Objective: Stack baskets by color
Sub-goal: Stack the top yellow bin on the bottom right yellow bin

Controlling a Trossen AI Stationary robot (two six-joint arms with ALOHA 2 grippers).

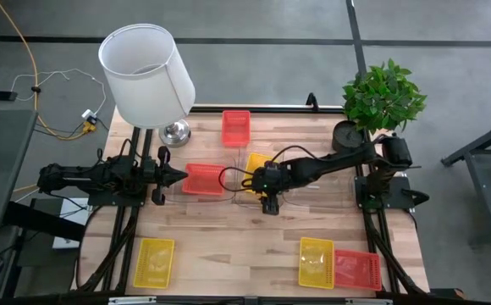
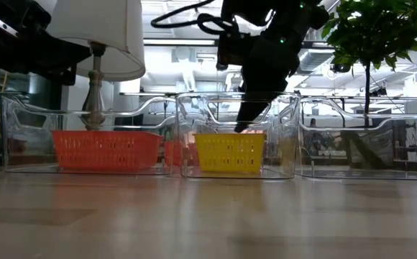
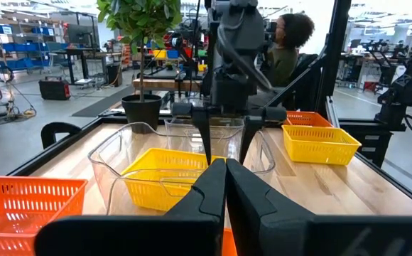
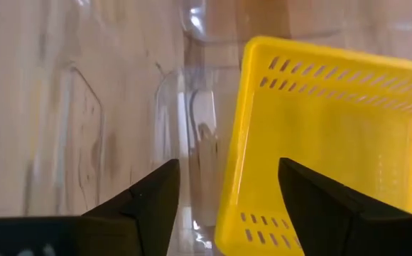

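desk: a pale wood top (image 1: 237, 246), a lamp (image 1: 144, 72) and a plant (image 1: 383, 95) at its far edge.
step: the right gripper (image 4: 224, 188) hangs inside a clear bin (image 2: 237, 137) mid-desk, fingers wide, over the rim of a yellow basket (image 2: 230, 152), holding nothing.
next: probably pinch that thin holey wall.
left gripper (image 1: 178, 176): shut, empty, over the red basket (image 1: 203, 180).

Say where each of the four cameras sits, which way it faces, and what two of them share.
High view: overhead, straight down; both arms, right tool open over the yellow basket.
Low view: table height, level across; right arm descending.
Left wrist: past the shut left tool toward the right arm.
Right wrist: down past its own fingers.
Shared: all four show that yellow basket in its clear bin.
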